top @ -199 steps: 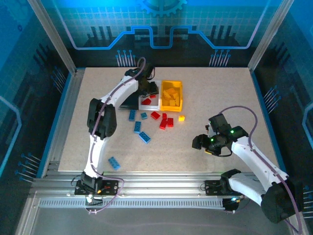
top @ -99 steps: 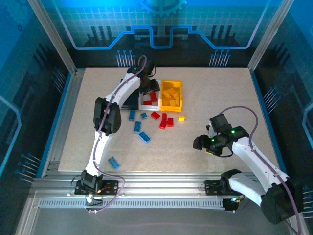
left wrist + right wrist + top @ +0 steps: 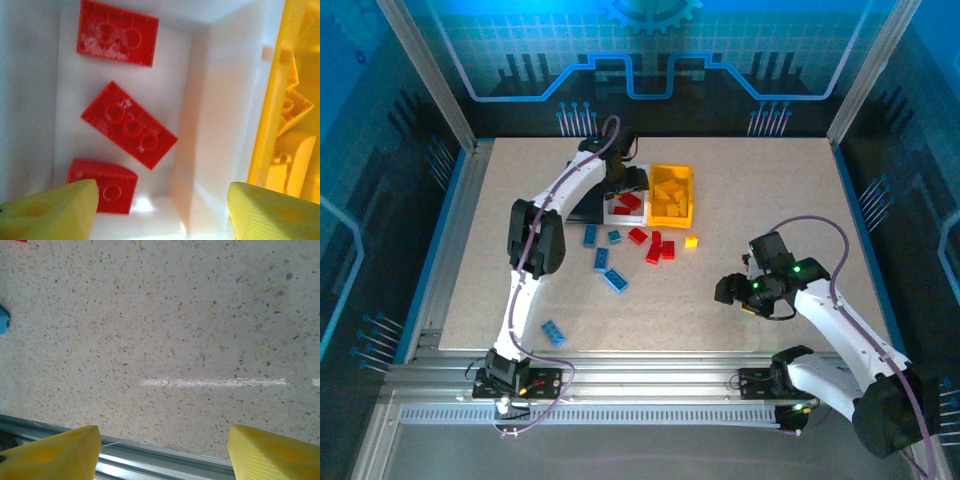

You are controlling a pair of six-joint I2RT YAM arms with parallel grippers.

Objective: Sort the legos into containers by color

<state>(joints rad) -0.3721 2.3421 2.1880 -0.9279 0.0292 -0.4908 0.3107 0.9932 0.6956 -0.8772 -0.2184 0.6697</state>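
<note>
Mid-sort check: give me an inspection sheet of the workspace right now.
Surface: speckled table, pale scuff near front edge.
Job's things: three red legos in white bin; yellow legos in yellow bin; black bin contents unclear; blue legos, loose red legos, single yellow lego on table.
Clutter: nothing seen.
Grippers: left gripper open over white bin; right gripper open, empty.
Cables: purple cables along both arms.
Surroundings: blue-lit walls, aluminium frame.

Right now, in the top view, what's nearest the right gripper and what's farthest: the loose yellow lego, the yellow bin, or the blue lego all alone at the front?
1. The yellow lego, just beyond the right gripper and a little to its left.
2. The yellow bin, farther back, at the right end of the bin row.
3. The blue lego, far off to the left, near the front.
</note>
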